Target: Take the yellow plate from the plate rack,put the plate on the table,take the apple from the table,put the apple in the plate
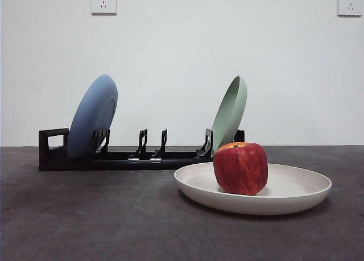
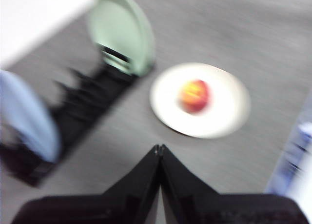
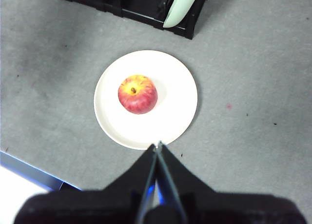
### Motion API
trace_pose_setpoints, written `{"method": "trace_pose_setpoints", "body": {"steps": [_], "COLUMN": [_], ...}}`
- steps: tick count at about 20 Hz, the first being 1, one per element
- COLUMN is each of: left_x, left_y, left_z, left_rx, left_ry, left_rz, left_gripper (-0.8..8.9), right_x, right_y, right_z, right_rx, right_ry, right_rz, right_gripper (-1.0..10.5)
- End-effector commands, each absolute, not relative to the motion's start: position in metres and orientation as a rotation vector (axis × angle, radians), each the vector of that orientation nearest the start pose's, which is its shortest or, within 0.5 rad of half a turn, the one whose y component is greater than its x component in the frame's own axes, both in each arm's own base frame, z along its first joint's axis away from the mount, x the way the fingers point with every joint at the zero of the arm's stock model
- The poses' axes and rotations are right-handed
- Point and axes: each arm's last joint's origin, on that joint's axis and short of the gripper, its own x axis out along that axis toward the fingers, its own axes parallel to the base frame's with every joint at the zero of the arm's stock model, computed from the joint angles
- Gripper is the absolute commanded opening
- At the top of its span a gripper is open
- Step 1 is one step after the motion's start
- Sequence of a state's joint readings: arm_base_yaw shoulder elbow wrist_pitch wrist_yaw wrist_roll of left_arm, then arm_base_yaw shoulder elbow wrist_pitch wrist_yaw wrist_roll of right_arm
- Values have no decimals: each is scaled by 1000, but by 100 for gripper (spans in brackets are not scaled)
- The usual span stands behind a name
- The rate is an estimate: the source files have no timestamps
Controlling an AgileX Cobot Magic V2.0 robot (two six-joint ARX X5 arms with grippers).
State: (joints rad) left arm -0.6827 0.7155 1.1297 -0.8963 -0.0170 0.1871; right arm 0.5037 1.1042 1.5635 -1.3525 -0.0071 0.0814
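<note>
Apple point(image 1: 240, 168) resting upright just off centre in yellow plate point(image 1: 296, 188), flat on table point(image 1: 85, 215) before plate rack point(image 1: 114, 157). Left gripper point(image 2: 159, 148) and right gripper point(image 3: 157, 146) both pressed together, empty, raised clear (left wrist view blurred). Little risk left: possibly apple rolling if plate nudged.

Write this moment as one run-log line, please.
apple: in yellow plate | plate: on table | left gripper: shut, empty | right gripper: shut, empty
</note>
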Motion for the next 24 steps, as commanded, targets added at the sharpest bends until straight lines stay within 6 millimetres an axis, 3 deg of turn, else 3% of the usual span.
{"method": "trace_pose_setpoints", "body": {"steps": [1, 7, 11, 13, 17, 24], "left_x": [98, 104, 99, 96, 96, 97], "left_y": [-50, -16, -7, -5, -4, -4], "left_z": [348, 214, 158, 150, 150, 148], "left_rx": [370, 50, -54, -55, 55, 58], "left_ry": [255, 130, 115, 169, 166, 182], "left_rz": [-510, -156, -71, -53, -51, -50], "left_gripper": [-3, -3, -3, -3, -3, -3], "right_x": [137, 138, 139, 139, 140, 140], "right_y": [75, 77, 77, 77, 77, 77], "right_z": [426, 425, 425, 425, 424, 424], "right_rx": [-154, -156, -156, -156, -160, -160], "right_ry": [902, 906, 906, 909, 911, 911], "right_rz": [439, 439, 439, 438, 431, 431], "right_gripper": [1, 1, 1, 1, 1, 1]}}
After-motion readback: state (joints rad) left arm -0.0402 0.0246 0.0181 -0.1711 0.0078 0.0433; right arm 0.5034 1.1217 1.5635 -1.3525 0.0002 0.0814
